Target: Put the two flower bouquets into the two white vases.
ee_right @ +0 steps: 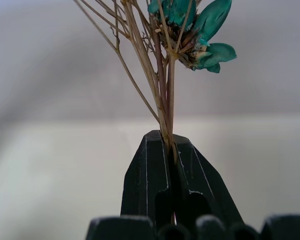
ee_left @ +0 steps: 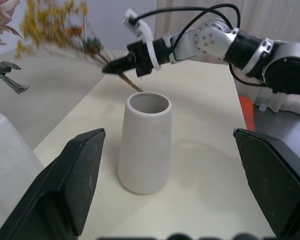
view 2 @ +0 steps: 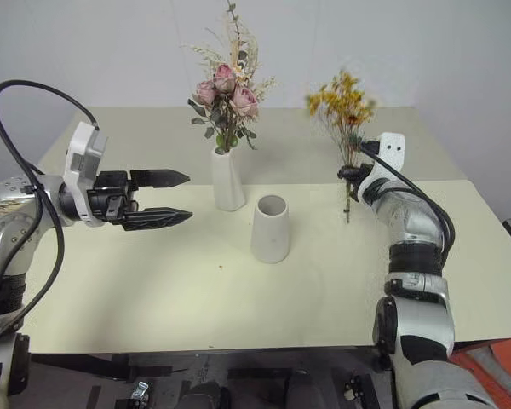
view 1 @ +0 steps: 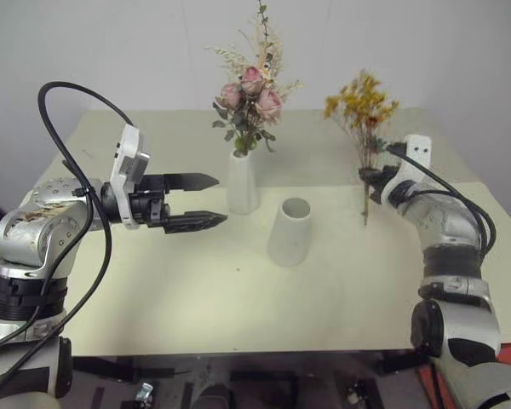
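Right gripper [view 1: 373,175] pinching light, brittle yellow bouquet [view 1: 361,104] low on thin stems; left gripper [view 1: 206,201] spread wide near empty wide vase [view 1: 289,232]; handle gently.

You have two matt white vases, the wide one [view 1: 289,232] smooth like ceramic, on a matt cream desk [view 1: 196,298]. Dry, wiry yellow stems [ee_right: 162,95] sit between the right hand's [ee_right: 170,150] smooth black plastic fingers.

arms: silver shells, black joints | cables: black (looped) | wrist mounts: white | fingers: black, tapered
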{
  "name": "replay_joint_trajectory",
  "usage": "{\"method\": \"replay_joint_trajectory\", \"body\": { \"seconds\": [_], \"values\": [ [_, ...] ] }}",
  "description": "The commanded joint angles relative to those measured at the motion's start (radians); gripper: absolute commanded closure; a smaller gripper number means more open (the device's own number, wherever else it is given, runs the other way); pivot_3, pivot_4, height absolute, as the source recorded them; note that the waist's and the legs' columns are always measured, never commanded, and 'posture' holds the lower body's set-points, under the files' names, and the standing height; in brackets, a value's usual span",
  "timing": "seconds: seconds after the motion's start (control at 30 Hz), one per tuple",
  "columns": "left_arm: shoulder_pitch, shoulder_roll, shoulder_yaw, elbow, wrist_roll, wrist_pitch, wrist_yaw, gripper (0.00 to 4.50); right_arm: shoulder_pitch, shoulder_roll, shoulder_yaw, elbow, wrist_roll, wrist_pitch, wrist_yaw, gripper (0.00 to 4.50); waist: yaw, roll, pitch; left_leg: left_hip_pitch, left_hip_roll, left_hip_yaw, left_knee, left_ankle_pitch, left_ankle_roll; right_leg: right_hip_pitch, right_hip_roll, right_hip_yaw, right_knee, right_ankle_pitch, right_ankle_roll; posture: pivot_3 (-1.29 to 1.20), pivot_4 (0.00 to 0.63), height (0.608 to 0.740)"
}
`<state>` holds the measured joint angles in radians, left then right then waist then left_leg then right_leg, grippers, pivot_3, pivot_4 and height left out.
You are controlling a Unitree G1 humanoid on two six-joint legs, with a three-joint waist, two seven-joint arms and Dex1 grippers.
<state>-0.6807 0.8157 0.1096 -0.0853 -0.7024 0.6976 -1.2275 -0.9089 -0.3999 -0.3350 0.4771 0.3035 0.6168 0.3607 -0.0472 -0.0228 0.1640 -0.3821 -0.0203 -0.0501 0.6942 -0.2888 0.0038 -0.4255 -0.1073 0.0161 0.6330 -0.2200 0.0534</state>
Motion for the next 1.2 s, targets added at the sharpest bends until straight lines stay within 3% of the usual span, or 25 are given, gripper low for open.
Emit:
{"method": "replay_joint_trajectory", "body": {
  "seconds": [0.03, 0.27, 0.6, 1.2],
  "values": [
    [-0.019, 0.012, 0.013, 0.005, 0.012, -0.029, -0.008, 0.0, 0.015, 0.016, -0.051, -0.189, 0.082, -0.06, 0.0, 4.44, 0.0, 0.0, 0.0, 0.0, 0.0, 0.0, 0.0, 0.0, 0.0, 0.0, 0.0, 0.0, 0.0, 0.0, 0.0, 0.0, 0.15, 0.74],
    [-0.001, 0.025, 0.052, -0.005, 0.005, -0.035, 0.011, 0.0, 0.096, 0.06, -0.043, -0.408, 0.196, -0.128, 0.085, 4.44, 0.0, 0.0, 0.0, 0.001, 0.0, -0.001, 0.0, 0.0, 0.0, 0.0, 0.0, 0.0, 0.001, 0.0, 0.0, 0.0, 0.15, 0.74],
    [0.011, 0.029, 0.085, -0.024, -0.008, -0.033, 0.029, 0.0, 0.154, 0.096, 0.006, -0.518, 0.302, -0.167, 0.201, 4.44, 0.001, 0.001, 0.0, 0.002, 0.0, -0.001, 0.0, 0.0, 0.0, 0.0, 0.0, 0.001, 0.001, 0.0, 0.0, 0.0, 0.15, 0.74],
    [-0.023, 0.025, 0.063, 0.019, 0.011, -0.06, 0.006, 0.0, 0.198, 0.186, 0.083, -0.7, 0.404, -0.187, 0.195, 4.44, 0.002, 0.001, 0.001, 0.002, 0.0, -0.002, 0.0, 0.0, 0.0, 0.0, 0.0, 0.001, 0.002, 0.0, 0.0, 0.0, 0.15, 0.74]
  ]
}}
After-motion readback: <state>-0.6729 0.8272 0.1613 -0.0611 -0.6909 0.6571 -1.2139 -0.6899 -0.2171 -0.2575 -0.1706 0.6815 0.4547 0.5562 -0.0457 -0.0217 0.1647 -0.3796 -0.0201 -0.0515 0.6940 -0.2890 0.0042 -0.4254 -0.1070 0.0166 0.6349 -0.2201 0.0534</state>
